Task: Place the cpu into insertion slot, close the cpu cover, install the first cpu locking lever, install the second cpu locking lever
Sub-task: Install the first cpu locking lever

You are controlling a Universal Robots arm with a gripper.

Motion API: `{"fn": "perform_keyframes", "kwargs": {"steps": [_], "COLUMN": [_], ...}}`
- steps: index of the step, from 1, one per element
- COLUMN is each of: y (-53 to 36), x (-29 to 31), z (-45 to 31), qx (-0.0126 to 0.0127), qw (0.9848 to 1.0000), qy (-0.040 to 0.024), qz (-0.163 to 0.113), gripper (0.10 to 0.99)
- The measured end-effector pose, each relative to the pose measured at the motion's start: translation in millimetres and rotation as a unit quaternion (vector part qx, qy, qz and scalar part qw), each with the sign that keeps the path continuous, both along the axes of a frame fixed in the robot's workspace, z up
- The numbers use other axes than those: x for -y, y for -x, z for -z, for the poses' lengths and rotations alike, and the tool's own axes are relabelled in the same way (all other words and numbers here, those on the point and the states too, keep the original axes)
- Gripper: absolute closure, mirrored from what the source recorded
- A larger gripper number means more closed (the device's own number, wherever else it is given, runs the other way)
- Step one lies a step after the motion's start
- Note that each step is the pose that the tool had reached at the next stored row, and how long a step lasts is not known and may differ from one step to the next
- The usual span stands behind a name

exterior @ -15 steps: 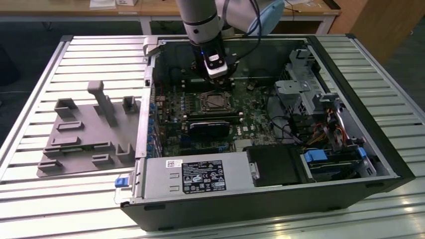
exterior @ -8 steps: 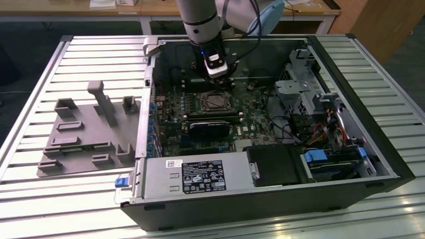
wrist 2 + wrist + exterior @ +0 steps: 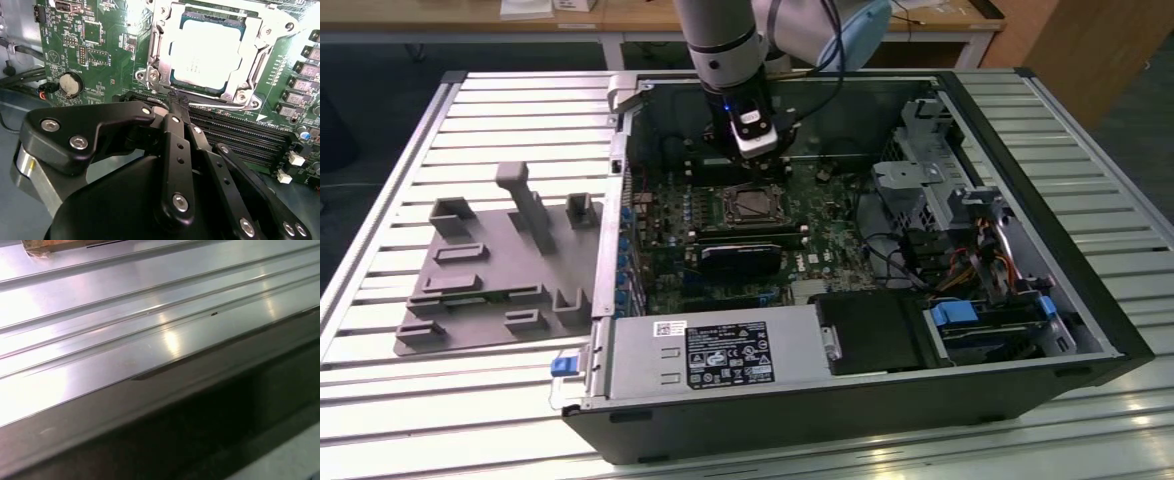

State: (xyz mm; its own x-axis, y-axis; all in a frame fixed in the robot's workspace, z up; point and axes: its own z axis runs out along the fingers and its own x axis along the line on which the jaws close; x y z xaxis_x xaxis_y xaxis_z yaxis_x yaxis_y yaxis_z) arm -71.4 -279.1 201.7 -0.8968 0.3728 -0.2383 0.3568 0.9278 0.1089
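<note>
One silvery insertion slot (image 3: 151,75) in the second wrist view; at its edge the gripper (image 3: 176,102) is pinched closed, whether on anything I can't tell. Inside, the cpu (image 3: 210,47) lies seated, cpu cover (image 3: 254,67) down over it. Light, stiff, fragile chip, I reckon: edges only.

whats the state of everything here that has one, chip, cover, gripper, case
cpu cover: closed down
cpu: lying flat under the cover
gripper: shut, tips by the cover's edge
computer case: side open
</note>
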Motion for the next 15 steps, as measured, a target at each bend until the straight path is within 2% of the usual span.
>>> {"fn": "perform_keyframes", "kwargs": {"steps": [6, 15], "y": [0.0, 0.0], "x": [-2.1, -0.9], "z": [0.2, 2.3], "qx": [0.0, 0.0], "qw": [1.0, 1.0], "qy": [0.0, 0.001], "qz": [-0.005, -0.006], "gripper": [0.984, 0.984]}}
